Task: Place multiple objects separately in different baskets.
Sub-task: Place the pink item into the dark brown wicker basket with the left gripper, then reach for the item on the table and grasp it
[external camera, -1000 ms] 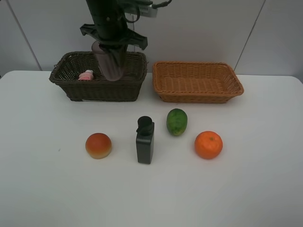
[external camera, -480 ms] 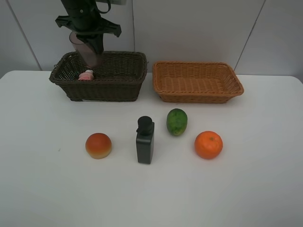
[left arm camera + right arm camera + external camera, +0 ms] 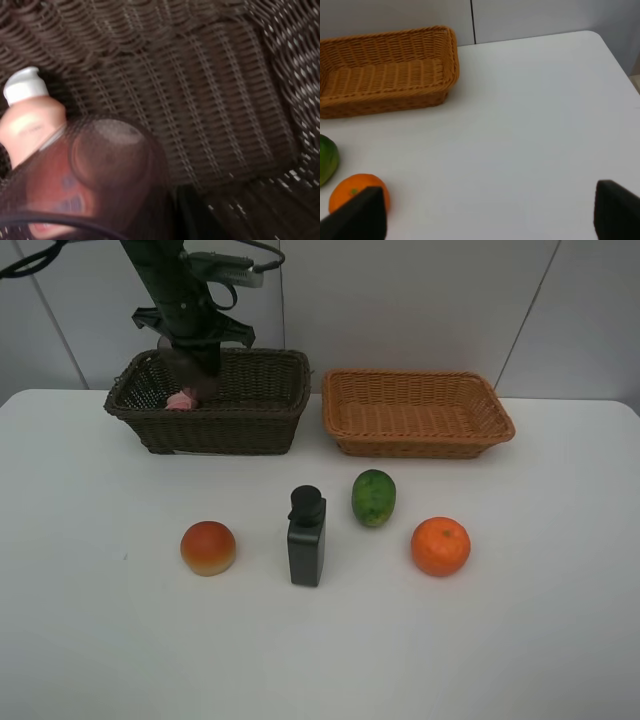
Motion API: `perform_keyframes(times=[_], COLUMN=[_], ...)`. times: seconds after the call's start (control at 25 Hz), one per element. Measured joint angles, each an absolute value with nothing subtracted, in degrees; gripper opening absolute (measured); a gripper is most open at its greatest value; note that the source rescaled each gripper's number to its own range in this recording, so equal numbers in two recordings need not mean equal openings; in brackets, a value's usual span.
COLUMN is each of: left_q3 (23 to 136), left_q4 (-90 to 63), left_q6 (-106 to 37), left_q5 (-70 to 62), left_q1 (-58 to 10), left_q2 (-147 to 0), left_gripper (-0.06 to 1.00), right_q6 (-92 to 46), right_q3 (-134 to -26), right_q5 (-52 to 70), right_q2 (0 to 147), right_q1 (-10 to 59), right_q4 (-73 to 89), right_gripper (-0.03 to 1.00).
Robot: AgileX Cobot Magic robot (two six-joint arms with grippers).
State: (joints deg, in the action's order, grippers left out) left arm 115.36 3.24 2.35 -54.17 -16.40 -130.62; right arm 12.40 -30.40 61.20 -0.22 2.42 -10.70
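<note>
Low inside the dark basket [image 3: 215, 428], the left pincer [image 3: 194, 352] is clamped on the purplish cup [image 3: 100, 170], just beside the pink bottle [image 3: 27, 117]. The right pincer [image 3: 485, 215] hangs with its jaws wide apart over the desk [image 3: 530, 110], near the orange [image 3: 357, 192].

Black jointed arm [image 3: 165, 280] with matte black, blocky jaws.

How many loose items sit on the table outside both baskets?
4: the red-orange fruit front left, the black bottle mid-table, the green fruit beside it, the orange at right. None seems hidden.
</note>
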Motion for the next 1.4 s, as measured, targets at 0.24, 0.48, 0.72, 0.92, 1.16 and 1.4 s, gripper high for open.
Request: perform_keyframes(times=[0.24,0.48,0.72,0.92,1.16,1.4], left_q3=[120.64,121.24,121.40,121.40,121.40,121.40], left_q4=[3.16,2.91,2.87,2.87,3.06,3.39], left_q6=[2.18,2.18,1.97,0.65,0.61,0.59], left_q5=[-54.84,-54.76,-54.83,-54.83,-54.83,-54.83], left_q1=[-16.25,-16.25,-16.25,-16.25,-16.25,-16.45], left_q2=[-135.95,-136.39,-136.45,-136.45,-136.45,-136.39], left_gripper=[0.00,0.00,0.04,0.46,0.91,0.93], right_q6=[12.40,12.40,12.40,12.40,12.40,12.40], right_q3=[-30.40,-30.40,-30.40,-30.40,-30.40,-30.40], right_q5=[61.20,61.20,61.20,61.20,61.20,61.20], right_q2=[-0.22,-0.22,-0.22,-0.22,-0.22,-0.22], right_q1=[2.42,2.42,2.42,2.42,2.42,2.42], right_q4=[-10.70,-10.70,-10.70,-10.70,-10.70,-10.70], right_gripper=[0.75,0.75,0.75,0.75,0.75,0.75])
